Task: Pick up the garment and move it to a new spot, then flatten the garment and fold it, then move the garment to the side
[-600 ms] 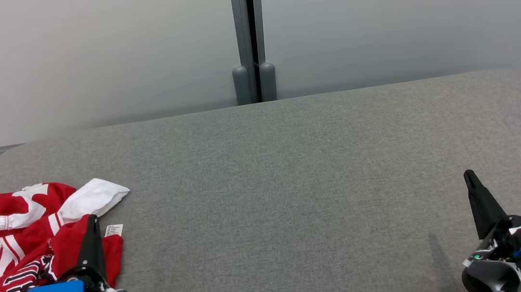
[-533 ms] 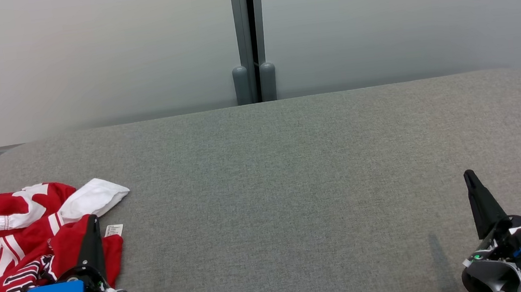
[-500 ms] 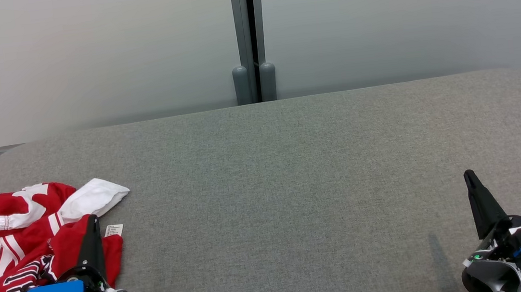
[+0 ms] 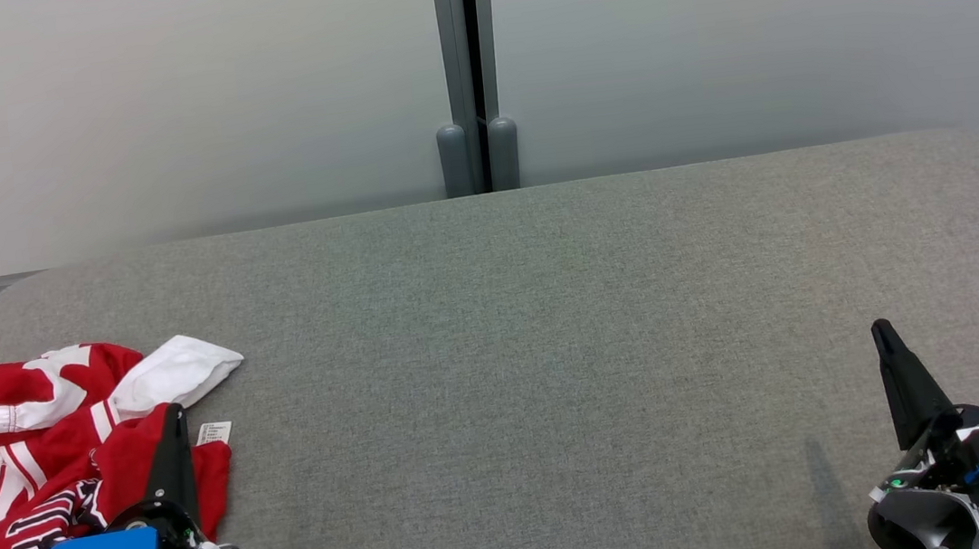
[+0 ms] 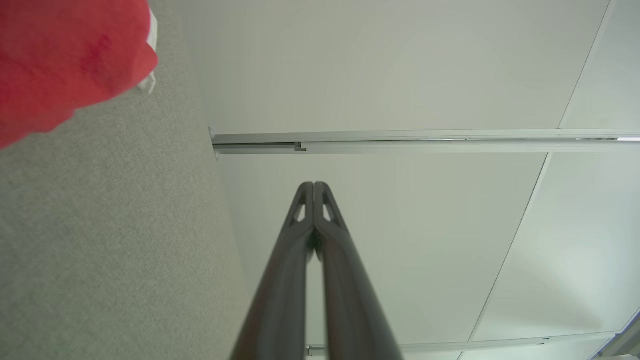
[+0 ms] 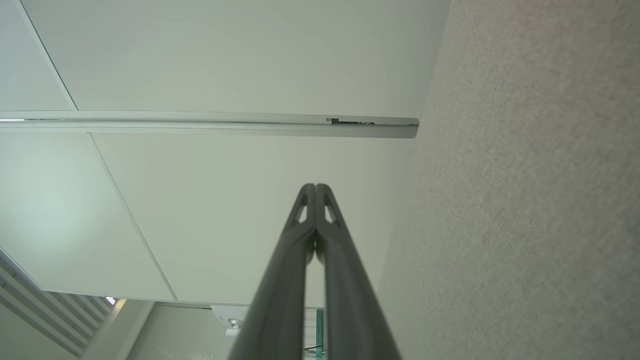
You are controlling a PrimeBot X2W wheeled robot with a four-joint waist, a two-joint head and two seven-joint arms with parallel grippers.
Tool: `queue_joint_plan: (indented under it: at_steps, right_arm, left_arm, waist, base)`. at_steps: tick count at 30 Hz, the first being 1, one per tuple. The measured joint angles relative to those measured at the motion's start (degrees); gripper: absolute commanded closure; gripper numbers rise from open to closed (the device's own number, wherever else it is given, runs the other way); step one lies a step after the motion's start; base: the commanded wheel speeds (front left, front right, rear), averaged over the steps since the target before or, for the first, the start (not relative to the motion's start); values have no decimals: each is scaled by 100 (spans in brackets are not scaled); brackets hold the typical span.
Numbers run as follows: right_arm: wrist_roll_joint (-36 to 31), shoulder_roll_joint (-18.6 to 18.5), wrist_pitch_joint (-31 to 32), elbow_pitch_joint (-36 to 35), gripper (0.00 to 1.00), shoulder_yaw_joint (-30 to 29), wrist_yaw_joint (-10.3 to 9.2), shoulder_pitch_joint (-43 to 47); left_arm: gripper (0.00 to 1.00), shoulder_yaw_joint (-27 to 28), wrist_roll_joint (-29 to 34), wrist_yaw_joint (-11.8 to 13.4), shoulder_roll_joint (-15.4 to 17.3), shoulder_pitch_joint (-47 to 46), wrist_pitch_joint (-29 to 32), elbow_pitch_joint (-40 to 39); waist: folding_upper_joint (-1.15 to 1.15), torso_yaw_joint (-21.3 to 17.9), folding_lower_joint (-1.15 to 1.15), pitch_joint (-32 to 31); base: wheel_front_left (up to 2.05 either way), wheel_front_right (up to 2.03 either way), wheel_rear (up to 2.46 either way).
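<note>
Two pressed-together tools: left tool [image 4: 174, 415] beside crumpled red garment [image 4: 35, 449], right tool [image 4: 881, 331] well apart

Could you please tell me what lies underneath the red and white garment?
The garment lies crumpled on the grey fabric surface, which shows beside it. Anything beneath its folds is covered; the left gripper hides part of it.
</note>
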Motion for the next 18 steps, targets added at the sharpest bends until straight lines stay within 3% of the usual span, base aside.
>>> queue_joint_plan:
  at_steps: [18]
  right_arm:
    - [0,0,0,0,100,0,0,0]
  left_arm:
    - [100,0,0,0,0,0,0,0]
  waist:
    - [0,0,0,0]
  base:
    - [0,0,0]
